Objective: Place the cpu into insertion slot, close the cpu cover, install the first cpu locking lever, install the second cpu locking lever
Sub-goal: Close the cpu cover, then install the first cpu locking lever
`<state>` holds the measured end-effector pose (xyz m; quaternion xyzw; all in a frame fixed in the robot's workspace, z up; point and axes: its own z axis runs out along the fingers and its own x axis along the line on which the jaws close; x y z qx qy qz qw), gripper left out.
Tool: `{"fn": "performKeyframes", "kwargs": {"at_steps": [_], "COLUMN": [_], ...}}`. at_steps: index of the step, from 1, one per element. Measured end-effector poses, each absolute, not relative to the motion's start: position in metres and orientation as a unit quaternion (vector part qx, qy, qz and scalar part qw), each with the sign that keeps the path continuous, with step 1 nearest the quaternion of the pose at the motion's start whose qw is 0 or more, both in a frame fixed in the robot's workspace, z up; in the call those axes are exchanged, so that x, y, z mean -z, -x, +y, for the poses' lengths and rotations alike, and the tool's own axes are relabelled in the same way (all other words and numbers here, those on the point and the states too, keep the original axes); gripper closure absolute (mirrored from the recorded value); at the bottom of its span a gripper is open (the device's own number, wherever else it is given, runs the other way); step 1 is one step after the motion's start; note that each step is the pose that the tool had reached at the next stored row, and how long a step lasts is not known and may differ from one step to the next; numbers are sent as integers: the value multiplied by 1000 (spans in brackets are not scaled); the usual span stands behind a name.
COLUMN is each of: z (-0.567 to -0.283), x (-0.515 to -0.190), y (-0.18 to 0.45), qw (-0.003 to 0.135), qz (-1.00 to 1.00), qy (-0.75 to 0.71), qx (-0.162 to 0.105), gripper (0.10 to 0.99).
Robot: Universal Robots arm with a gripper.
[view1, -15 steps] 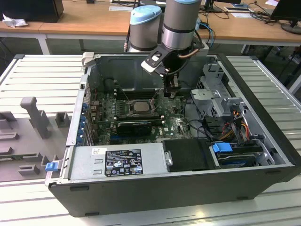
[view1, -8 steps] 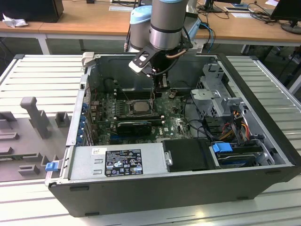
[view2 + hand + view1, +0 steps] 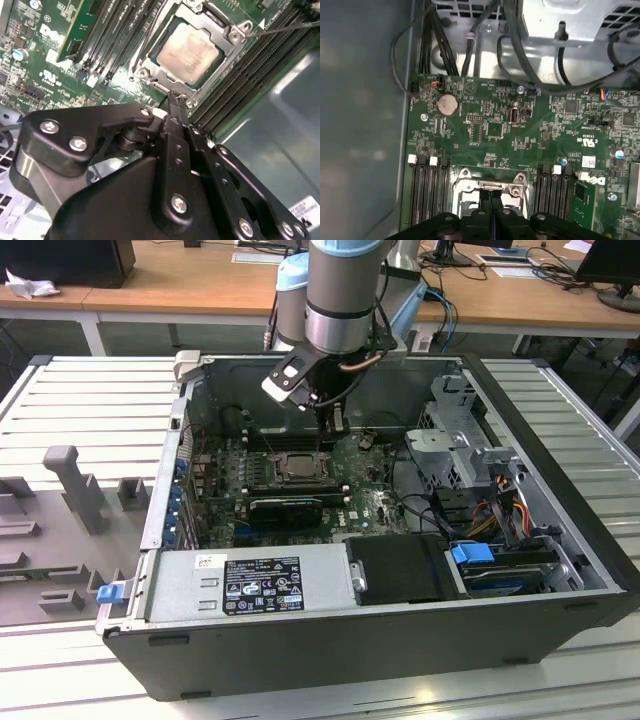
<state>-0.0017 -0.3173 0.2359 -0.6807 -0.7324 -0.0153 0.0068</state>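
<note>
Gripper [image 3: 173,98]: fingers together, nothing visible between them. The tips sit at the lip of the cpu cover [image 3: 152,67]; touching it or just above, cannot tell.

Cpu [image 3: 192,50]: seated flat in the insertion slot [image 3: 283,462], mid-board on the motherboard [image 3: 490,130], between two banks of memory slots [image 3: 427,190]. The cover lies down over it, with the pale top showing through the window. A thin lever rod [image 3: 282,27] runs off from one socket corner; latched or not, cannot tell.

Handling, judged:
- Cpu: light, rigid, smooth-topped, probably fragile underneath. Hold by the edges only, but the frame hides them.
- Cover: thin sheet metal, stiff, hinged. Press on the frame, not the chip.
- Lever: springy wire, apt to slip off smooth fingers. Best taken near its free end.

Surface and room: the board lies flat on the floor of the open computer case [image 3: 400,650], which rests on a slatted table [image 3: 90,410]. Case walls, a drive cage [image 3: 450,430] and cables [image 3: 470,50] crowd the board's edges, so access is from above. Desks [image 3: 180,280] stand behind.
</note>
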Motion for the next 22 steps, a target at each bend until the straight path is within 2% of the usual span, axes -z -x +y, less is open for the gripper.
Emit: {"fn": "performKeyframes", "kwargs": {"at_steps": [13, 22], "z": [-317, -317], "x": [-230, -251], "y": [39, 39], "qw": [8, 8], "qz": [-736, -736], "qy": [677, 677], "qx": [16, 16], "gripper": [980, 980]}}
